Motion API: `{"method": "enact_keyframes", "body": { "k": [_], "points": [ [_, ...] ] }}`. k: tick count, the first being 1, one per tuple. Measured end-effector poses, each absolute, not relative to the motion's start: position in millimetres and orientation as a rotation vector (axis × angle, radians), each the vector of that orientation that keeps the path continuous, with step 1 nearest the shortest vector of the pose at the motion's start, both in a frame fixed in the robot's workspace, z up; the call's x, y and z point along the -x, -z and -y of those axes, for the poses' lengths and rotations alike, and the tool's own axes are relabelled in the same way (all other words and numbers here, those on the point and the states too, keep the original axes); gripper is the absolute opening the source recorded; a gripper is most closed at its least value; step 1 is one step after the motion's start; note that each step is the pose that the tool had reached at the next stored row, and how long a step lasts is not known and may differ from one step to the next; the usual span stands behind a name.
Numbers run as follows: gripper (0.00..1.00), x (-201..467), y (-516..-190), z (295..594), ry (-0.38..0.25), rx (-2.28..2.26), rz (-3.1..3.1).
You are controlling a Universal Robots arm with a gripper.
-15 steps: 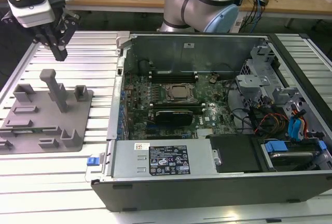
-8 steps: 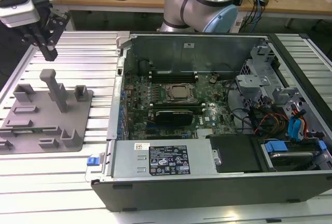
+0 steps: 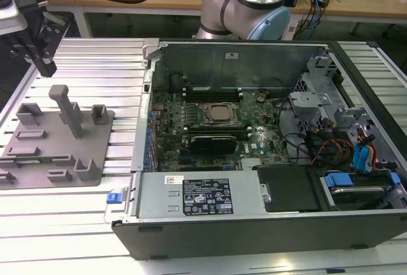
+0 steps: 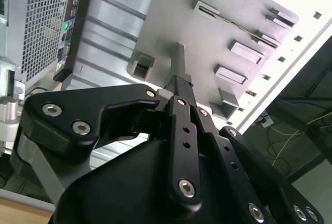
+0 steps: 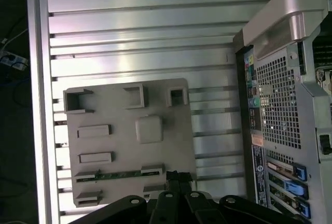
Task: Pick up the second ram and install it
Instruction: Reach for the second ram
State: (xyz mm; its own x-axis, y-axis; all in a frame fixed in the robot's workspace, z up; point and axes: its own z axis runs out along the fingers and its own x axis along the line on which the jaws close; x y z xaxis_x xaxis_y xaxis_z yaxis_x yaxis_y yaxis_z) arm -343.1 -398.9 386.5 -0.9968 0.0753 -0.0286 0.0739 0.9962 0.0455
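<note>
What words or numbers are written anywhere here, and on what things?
No text here can be read.
Black-and-white sticker on the computer case: print too small to read.
Label strip on the case's back panel, in the first wrist view: blurred.
Second ram in the grey tray: nothing legible.

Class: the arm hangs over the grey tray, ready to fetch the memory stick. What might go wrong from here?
1. The gripper looks shut; lowered like that, it may press down on the memory stick rather than straddle it.
2. The stick seems to stand on edge in narrow holders on the tray, close to the upright post; a slightly off approach could bump either.
</note>
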Motion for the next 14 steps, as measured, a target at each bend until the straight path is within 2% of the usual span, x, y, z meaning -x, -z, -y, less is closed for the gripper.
{"method": "enact_keyframes", "body": {
  "k": [14],
  "points": [
    [0.08, 379.2, -366.9, 404.5, -0.069, -0.116, -3.108]
  ]
}}
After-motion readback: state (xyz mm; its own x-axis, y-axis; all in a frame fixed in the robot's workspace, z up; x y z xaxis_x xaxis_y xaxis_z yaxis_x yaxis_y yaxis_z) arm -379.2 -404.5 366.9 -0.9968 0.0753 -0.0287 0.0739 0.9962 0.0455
